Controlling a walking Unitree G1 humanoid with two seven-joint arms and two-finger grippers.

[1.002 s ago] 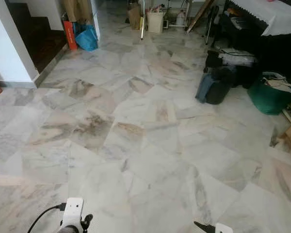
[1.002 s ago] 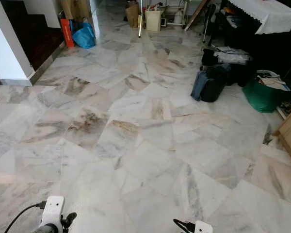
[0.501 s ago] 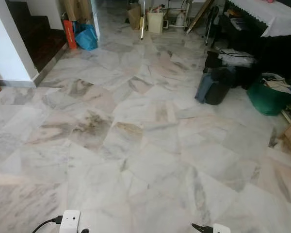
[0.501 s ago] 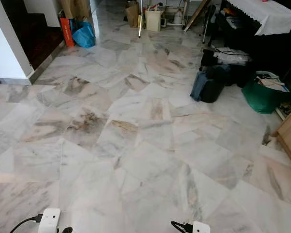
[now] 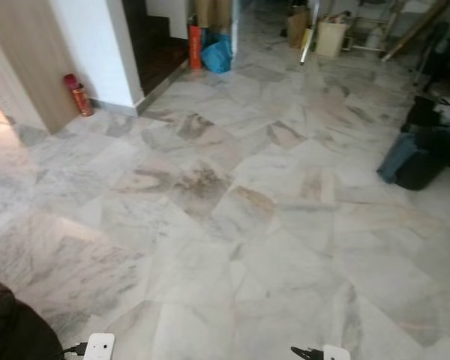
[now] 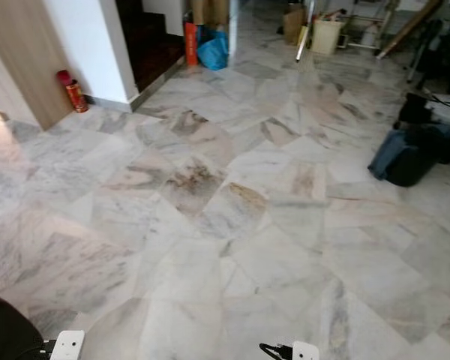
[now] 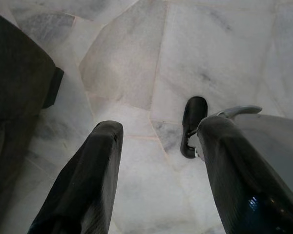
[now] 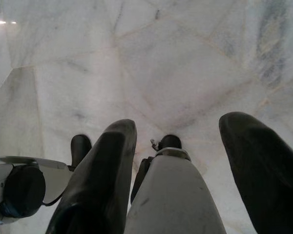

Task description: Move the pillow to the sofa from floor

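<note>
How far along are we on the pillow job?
Nothing looks done yet. Left gripper and right gripper hang open and empty over the marble floor. The dark sofa sits at the robot's lower left. Finding, lifting and placing the pillow all remain.

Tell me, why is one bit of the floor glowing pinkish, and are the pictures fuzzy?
In the eye views, warm light falls on the marble floor on the robot's left, by the wooden panel, tinting it pink; the far clutter looks soft. In the wrist views, the floor is evenly lit and the open left claw and right claw look dark and near.
</note>
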